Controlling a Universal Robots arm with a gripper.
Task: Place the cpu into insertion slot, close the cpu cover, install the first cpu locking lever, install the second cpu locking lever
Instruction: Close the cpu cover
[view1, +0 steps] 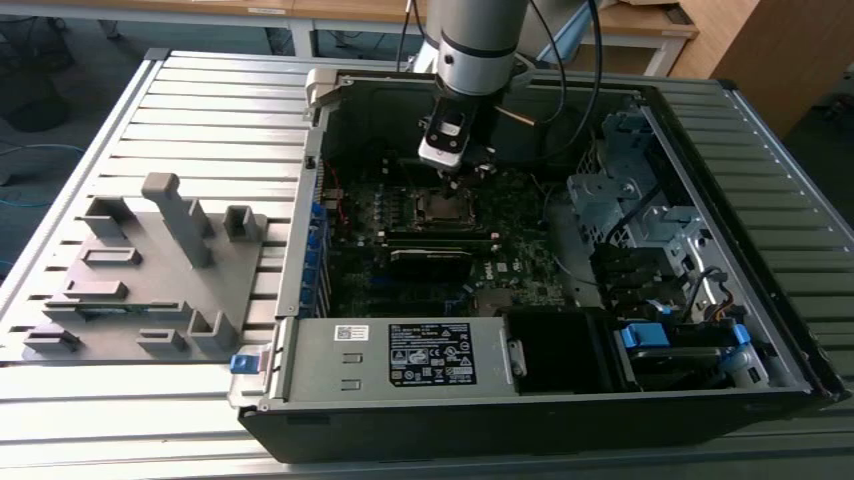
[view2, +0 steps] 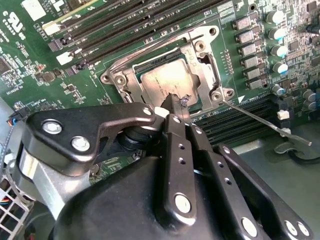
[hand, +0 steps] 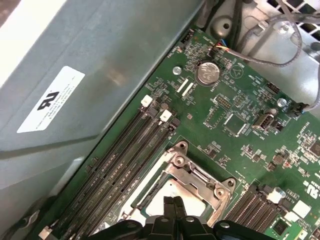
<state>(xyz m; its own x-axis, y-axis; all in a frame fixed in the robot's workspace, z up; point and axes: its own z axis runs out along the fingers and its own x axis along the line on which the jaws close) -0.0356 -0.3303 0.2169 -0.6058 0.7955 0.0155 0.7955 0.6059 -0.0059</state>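
Closest to the lens in both wrist views is the hand (view2: 178, 102) (hand: 172, 201). Its two black fingers (view2: 176, 150) are pressed together, and nothing can be seen between them. The tips are at the edge of the cpu (view2: 160, 82); if they touch it, I cannot tell. The cpu lies flat in the insertion slot (view2: 147, 62) on the green motherboard (view2: 45, 55). The cpu cover (view2: 207, 70) is down over it, so the silver-grey top shows through the square opening. One thin wire lever (view2: 260, 121) stands out at an angle from a corner of the socket. In the exterior view the arm (view1: 478, 40) reaches down into an open computer case (view1: 534, 400) lying on the ribbed metal worktop (view1: 200, 110). A grey fixture block (view1: 147, 270) sits beside the case, on the exterior view's left.
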